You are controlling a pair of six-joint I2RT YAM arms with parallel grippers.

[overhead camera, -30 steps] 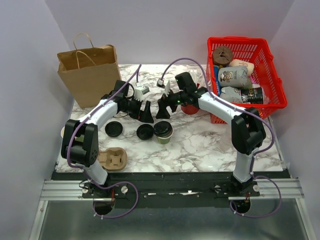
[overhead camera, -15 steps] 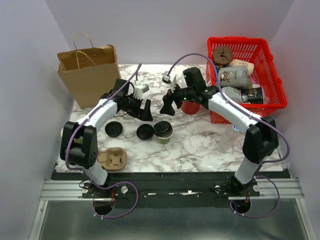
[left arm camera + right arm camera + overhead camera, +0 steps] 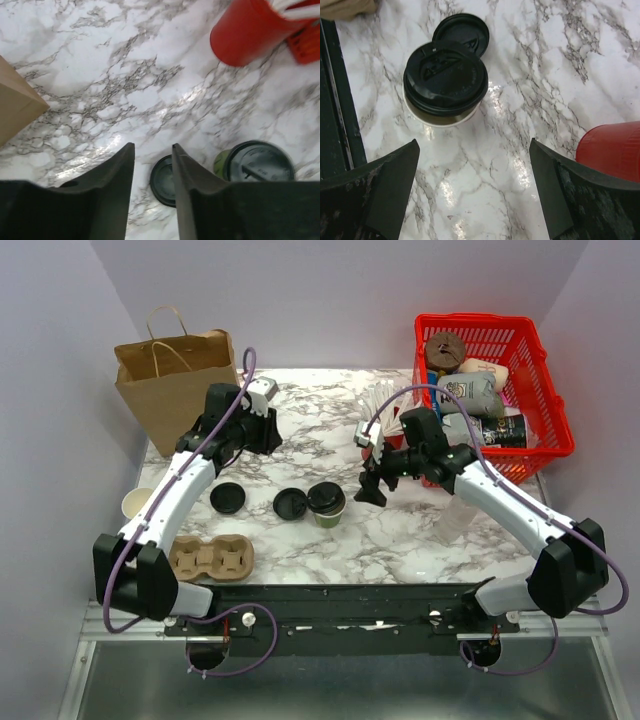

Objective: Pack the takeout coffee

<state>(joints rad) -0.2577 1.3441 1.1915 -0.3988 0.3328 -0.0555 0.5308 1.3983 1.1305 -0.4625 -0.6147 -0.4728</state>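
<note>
Takeout coffee: upright, its lid askew on top, on the bench at centre frame of the top view, with nothing gripping it.

Other items, largest first:
- Red basket, upper right, full of goods.
- Paper bag, upper left, standing open.
- Cup carrier, lower left, with its wells unfilled.
- Red cup, lower right of the right wrist view.
- Loose lid, just left of the coffee and seemingly touching it.

Step in hand, as I judge it: seating the lid on the cup. I would bring the right pincer down with its jaws either side of the green paper wall, below the lid's rim, because a grip on the lid alone could pop it off. The approach should keep clear of the loose lid. I would squeeze gently so the cup does not buckle, and hold it level while the lid is pressed on.

Pincers:
- Right: jaws spread wide, hanging over bare bench to the right of the coffee, touching nothing.
- Left pincer: jaws partly apart with a narrow gap, nothing between them, up over bare bench near the bag.
</note>
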